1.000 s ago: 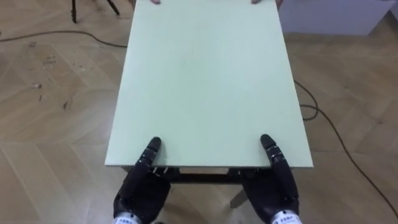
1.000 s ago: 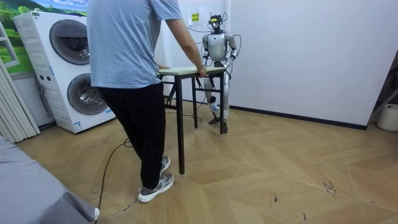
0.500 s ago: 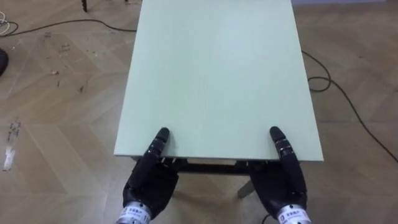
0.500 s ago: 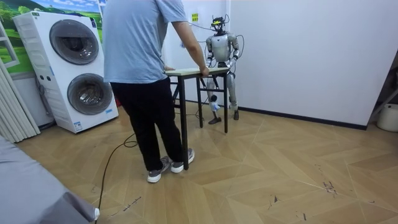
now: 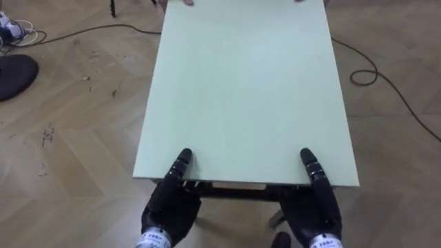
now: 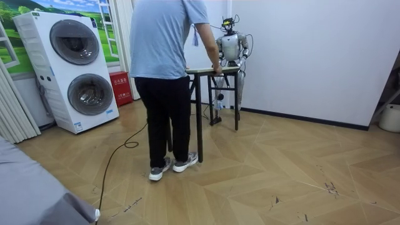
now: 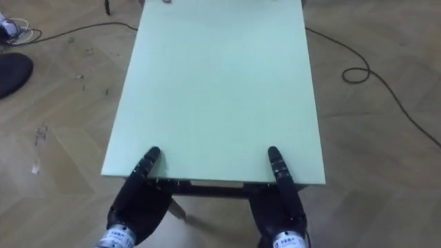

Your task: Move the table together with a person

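Observation:
A pale green table [image 5: 248,89] with dark legs reaches from my hands to the person. My left hand [image 5: 169,200] holds its near edge at the left, thumb on top and fingers beneath. At the right of that edge my right hand [image 5: 318,203] grips it the same way. The person's fingertips [image 5: 185,2] rest on the far edge. In the room view the person [image 6: 165,62] stands at one end of the table [image 6: 203,70], hands on its edge, and I stand upright at the other end beside the white wall.
Black cables [image 5: 386,83] trail over the wood floor right of the table and at the far left. A dark round base [image 5: 17,72] lies on the floor to my left. Two stacked washing machines [image 6: 69,69] and a red box [image 6: 119,87] stand at the room view's left.
The table, the person and I have all moved toward the room view's right, the person stepping along. My hands keep the same hold on the near edge.

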Controlling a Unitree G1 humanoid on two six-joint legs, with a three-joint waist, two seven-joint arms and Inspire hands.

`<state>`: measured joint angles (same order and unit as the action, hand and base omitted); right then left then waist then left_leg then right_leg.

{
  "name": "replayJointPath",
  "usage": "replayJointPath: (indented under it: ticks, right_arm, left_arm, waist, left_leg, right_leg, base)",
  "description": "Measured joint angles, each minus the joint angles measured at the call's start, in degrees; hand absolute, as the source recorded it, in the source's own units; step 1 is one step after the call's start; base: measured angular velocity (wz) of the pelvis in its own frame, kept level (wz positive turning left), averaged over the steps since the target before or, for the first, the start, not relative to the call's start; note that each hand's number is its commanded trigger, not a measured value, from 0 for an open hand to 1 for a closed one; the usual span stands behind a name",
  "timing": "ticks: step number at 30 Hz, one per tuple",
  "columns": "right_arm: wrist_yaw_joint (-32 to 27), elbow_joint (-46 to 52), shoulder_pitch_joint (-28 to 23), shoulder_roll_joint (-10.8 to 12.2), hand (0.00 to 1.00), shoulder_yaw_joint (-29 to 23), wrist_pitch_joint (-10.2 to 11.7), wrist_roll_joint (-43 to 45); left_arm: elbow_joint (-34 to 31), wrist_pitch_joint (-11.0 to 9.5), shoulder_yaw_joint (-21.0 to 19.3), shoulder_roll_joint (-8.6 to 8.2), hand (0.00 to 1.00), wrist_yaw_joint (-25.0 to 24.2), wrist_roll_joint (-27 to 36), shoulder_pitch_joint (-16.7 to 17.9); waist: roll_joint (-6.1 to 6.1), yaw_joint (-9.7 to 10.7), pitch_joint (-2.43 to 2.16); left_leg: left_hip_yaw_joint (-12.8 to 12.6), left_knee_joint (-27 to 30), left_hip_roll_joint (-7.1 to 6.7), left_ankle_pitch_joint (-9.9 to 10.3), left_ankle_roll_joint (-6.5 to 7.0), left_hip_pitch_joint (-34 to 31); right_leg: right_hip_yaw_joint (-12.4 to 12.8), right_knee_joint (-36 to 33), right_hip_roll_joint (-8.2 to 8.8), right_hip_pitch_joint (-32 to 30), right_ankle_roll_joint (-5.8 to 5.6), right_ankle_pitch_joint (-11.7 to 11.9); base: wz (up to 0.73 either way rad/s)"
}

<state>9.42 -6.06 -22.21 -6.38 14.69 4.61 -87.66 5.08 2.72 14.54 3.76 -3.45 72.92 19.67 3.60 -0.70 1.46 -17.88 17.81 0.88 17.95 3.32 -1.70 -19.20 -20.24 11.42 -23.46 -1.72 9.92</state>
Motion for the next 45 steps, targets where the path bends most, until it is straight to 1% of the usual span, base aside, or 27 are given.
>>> replayJointPath:
  ticks: [1,2,3,4,5,6,7,8,9,12,14,17,21,22,24,26,28,31,35,37,38,39,41,42,43,44,45]
  right_arm:
    - [0.3,0.0,-0.5,0.0,1.00,-0.3,-0.1,0.0]
    - [0.7,0.0,-1.1,0.0,1.00,-0.4,-0.1,-0.4]
    - [0.7,0.0,-1.2,-0.1,1.00,-0.2,-0.1,-0.9]
    - [0.7,0.0,-1.2,-0.3,1.00,0.1,0.0,-1.2]
    - [0.7,0.0,-1.2,-0.3,1.00,0.3,0.2,-1.4]
    - [0.6,0.0,-1.2,-0.5,1.00,1.0,0.6,-1.7]
    - [0.6,0.0,-1.2,-0.5,1.00,1.1,0.9,-1.7]
    - [0.5,0.0,-1.1,-0.7,1.00,1.4,1.0,-1.8]
    - [0.4,0.0,-1.1,-0.7,1.00,1.6,1.2,-2.0]
    - [0.4,-0.2,-1.1,-0.6,1.00,3.1,2.3,-2.2]
    - [0.4,-0.2,-1.0,-0.6,1.00,4.1,3.2,-2.2]
    - [0.4,-0.2,-0.5,-0.8,1.00,5.2,4.2,-2.2]
    - [0.4,-0.7,1.1,-1.2,1.00,6.5,4.9,-2.0]
    - [0.4,-0.7,1.4,-1.6,1.00,6.6,5.3,-1.8]
    - [0.4,-0.7,1.8,-2.0,1.00,6.7,5.4,-1.9]
    - [0.4,-0.7,2.4,-2.1,1.00,7.1,5.7,-1.9]
    - [0.4,-0.7,3.5,-2.3,1.00,8.1,6.7,-1.9]
    - [0.5,-0.6,4.3,-2.6,1.00,8.9,7.2,-1.9]
    - [1.1,-0.6,4.3,-2.4,1.00,9.6,7.7,-1.8]
    - [1.3,-0.6,4.4,-2.4,1.00,10.0,7.8,-1.7]
    - [1.4,-0.6,4.5,-2.5,1.00,10.4,7.9,-1.7]
    - [1.4,-0.6,4.8,-2.7,1.00,10.3,7.9,-1.7]
    - [1.5,-0.6,4.9,-2.7,1.00,9.9,7.8,-1.2]
    - [1.5,-0.7,4.9,-2.6,1.00,9.6,7.8,-1.1]
    - [1.5,-0.7,4.5,-2.4,1.00,9.2,7.7,-0.7]
    - [1.5,-0.6,4.3,-2.2,1.00,9.0,7.7,-0.6]
    - [1.5,-0.6,4.2,-2.2,1.00,8.9,7.7,-0.5]
  left_arm:
    - [0.0,0.1,0.2,0.01,1.00,0.0,-0.1,0.1]
    - [0.0,0.4,0.3,-0.09,1.00,0.0,-0.7,0.3]
    - [-0.1,0.4,0.3,-0.16,1.00,0.0,-1.0,0.6]
    - [-0.3,0.4,0.2,-0.01,1.00,0.0,-1.0,0.8]
    - [-0.3,0.4,0.2,0.03,1.00,0.0,-1.0,0.9]
    - [-0.4,0.4,0.2,0.01,1.00,0.0,-1.0,1.2]
    - [-0.5,0.4,0.2,0.01,1.00,0.0,-1.0,1.3]
    - [-0.6,0.4,0.2,0.06,1.00,0.0,-1.0,1.4]
    - [-0.7,0.4,0.2,0.55,1.00,0.0,-0.9,1.4]
    - [-0.9,-0.2,0.2,1.37,1.00,0.0,-0.8,1.6]
    - [-1.1,-0.6,0.2,1.37,1.00,-0.1,-0.8,2.1]
    - [-1.2,-1.9,0.3,1.21,1.00,-0.1,-0.6,2.4]
    - [-1.2,-3.4,0.9,1.30,1.00,-0.1,-0.5,2.7]
    - [-1.2,-3.9,1.3,1.24,1.00,-0.1,-0.3,2.7]
    - [-1.3,-4.6,1.6,1.11,1.00,-0.1,-0.4,2.7]
    - [-1.3,-6.0,1.9,1.14,1.00,-0.3,-0.4,2.9]
    - [-1.7,-7.2,2.0,1.14,1.00,-0.6,-0.1,3.0]
    - [-1.7,-8.2,2.2,1.33,1.00,-1.3,0.7,3.1]
    - [-2.4,-9.2,2.2,1.37,1.00,-1.7,0.6,3.9]
    - [-2.4,-9.5,2.0,1.55,1.00,-2.0,0.6,4.2]
    - [-2.4,-9.5,2.0,1.65,1.00,-2.1,0.6,4.2]
    - [-2.5,-9.5,2.0,1.72,1.00,-2.2,0.8,4.1]
    - [-2.5,-9.4,2.2,1.67,1.00,-2.2,1.2,3.9]
    - [-2.5,-9.3,2.2,1.54,1.00,-2.1,1.2,3.9]
    - [-2.4,-9.3,2.3,1.49,1.00,-2.1,1.2,3.9]
    - [-2.4,-9.3,2.4,1.55,1.00,-2.1,1.2,3.9]
    - [-2.4,-9.2,2.5,1.55,1.00,-2.0,1.2,3.9]
  waist:
    - [0.02,0.1,-0.01]
    - [-0.22,0.1,-0.03]
    - [-0.65,-0.2,-0.02]
    - [-1.11,-1.1,0.00]
    - [-1.29,-1.4,0.02]
    - [-1.30,-1.9,0.01]
    - [-1.31,-2.4,0.00]
    - [-1.27,-3.6,-0.02]
    - [-1.42,-4.0,-0.03]
    - [-2.49,-4.7,-0.33]
    - [-2.70,-5.2,-0.43]
    - [-2.86,-5.7,-0.35]
    - [-3.17,-5.8,-0.15]
    - [-3.17,-5.8,-0.15]
    - [-3.16,-5.9,-0.15]
    - [-3.15,-6.0,-0.16]
    - [-3.14,-6.1,-0.16]
    - [-3.13,-6.2,-0.16]
    - [-3.12,-7.5,-0.17]
    - [-3.09,-7.5,-0.19]
    - [-3.09,-7.5,-0.19]
    - [-2.95,-7.4,-0.19]
    - [-2.66,-6.2,-0.20]
    - [-2.35,-5.3,-0.01]
    - [-1.96,-4.3,0.23]
    - [-1.76,-4.1,0.34]
    - [-1.34,-4.1,0.56]
  left_leg:
    - [-0.3,0.0,0.59,-0.3,-0.18,0.0]
    - [-1.1,0.0,1.23,-0.8,-0.52,-0.1]
    - [-2.0,-0.1,1.63,-1.2,-0.82,-0.2]
    - [-2.8,-0.1,1.64,-1.5,-1.03,-0.2]
    - [-3.0,-0.1,1.64,-1.6,-1.15,-0.2]
    - [-3.4,-0.2,1.81,-1.9,-1.41,-0.1]
    - [-3.5,-0.3,1.96,-2.0,-1.53,0.0]
    - [-3.9,-0.5,2.56,-2.3,-1.92,0.0]
    - [-3.9,-1.1,3.23,-2.8,-2.21,0.3]
    - [-4.0,-3.4,3.75,-4.5,-2.94,1.4]
    - [-4.2,-4.3,3.80,-4.9,-3.19,1.9]
    - [-4.4,-4.5,4.41,-5.1,-3.46,2.0]
    - [-3.7,-4.6,4.42,-5.1,-3.64,0.8]
    - [-3.1,-4.5,4.44,-5.1,-3.65,0.2]
    - [-2.2,-4.3,4.43,-5.1,-3.69,-0.2]
    - [-1.6,-4.3,4.45,-5.1,-3.73,-0.7]
    - [-0.6,-4.3,4.50,-5.2,-3.78,-1.3]
    - [0.9,-4.3,4.54,-5.2,-3.84,-2.0]
    - [1.6,-4.3,4.62,-5.2,-3.86,-2.8]
    - [2.5,-3.9,4.65,-5.2,-3.86,-3.4]
    - [3.3,-3.3,4.71,-5.2,-3.85,-4.1]
    - [4.2,-2.6,4.70,-5.2,-3.85,-5.1]
    - [3.9,-1.5,4.80,-5.3,-3.70,-6.8]
    - [3.5,-0.5,4.92,-5.4,-3.62,-7.5]
    - [1.5,0.3,5.49,-5.5,-3.35,-8.0]
    - [0.4,0.6,5.75,-5.6,-3.29,-8.1]
    - [-1.6,1.1,6.47,-5.7,-3.18,-8.2]
  right_leg:
    - [-0.1,-3.4,0.57,0.5,0.01,-3.3]
    - [0.2,-8.5,1.64,2.3,0.04,-9.0]
    - [1.3,-11.1,2.14,4.5,-0.15,-13.2]
    - [1.9,-10.9,1.98,6.1,-1.28,-15.4]
    - [1.9,-9.7,1.59,6.6,-1.35,-15.5]
    - [1.8,-6.8,0.53,7.9,-1.15,-15.4]
    - [1.8,-5.1,0.00,8.5,-0.92,-15.3]
    - [1.9,-1.6,-1.51,9.6,0.64,-14.1]
    - [1.8,1.0,-2.72,10.8,0.95,-12.9]
    - [1.9,6.4,-4.80,13.0,1.53,-10.6]
    - [1.8,7.9,-5.48,13.6,1.78,-10.0]
    - [1.6,8.4,-5.94,13.6,1.96,-9.8]
    - [-0.4,8.7,-5.80,13.3,2.15,-10.0]
    - [-1.2,8.8,-5.65,13.3,2.09,-10.1]
    - [-1.5,9.0,-5.65,13.3,1.89,-10.4]
    - [-2.0,9.0,-5.65,13.3,1.82,-10.7]
    - [-3.1,9.4,-5.63,13.3,1.79,-10.7]
    - [-4.4,9.4,-5.53,13.4,1.78,-10.7]
    - [-5.1,9.4,-5.47,13.3,1.69,-10.8]
    - [-5.9,9.4,-5.35,13.5,1.68,-10.8]
    - [-6.8,9.4,-5.23,13.5,1.68,-10.8]
    - [-8.4,9.2,-4.79,13.6,1.66,-10.9]
    - [-10.8,8.2,-3.63,13.7,1.37,-12.0]
    - [-12.0,7.9,-3.09,14.5,0.99,-12.9]
    - [-13.7,7.5,-2.33,15.5,0.58,-13.7]
    - [-14.4,7.4,-2.03,15.9,0.36,-14.1]
    - [-15.7,7.3,-1.37,16.5,-0.02,-14.6]
  base:
    - [0.38]
    - [0.27]
    - [0.07]
    - [-0.13]
    - [-0.21]
    - [-0.17]
    - [-0.33]
    - [-0.30]
    - [-0.21]
    - [-0.06]
    - [-0.07]
    - [-0.02]
    - [0.13]
    - [0.25]
    - [0.27]
    - [0.21]
    - [0.22]
    - [0.23]
    - [0.13]
    - [0.24]
    - [0.40]
    - [0.66]
    - [0.77]
    - [0.97]
    - [1.01]
    - [0.86]
    - [0.55]
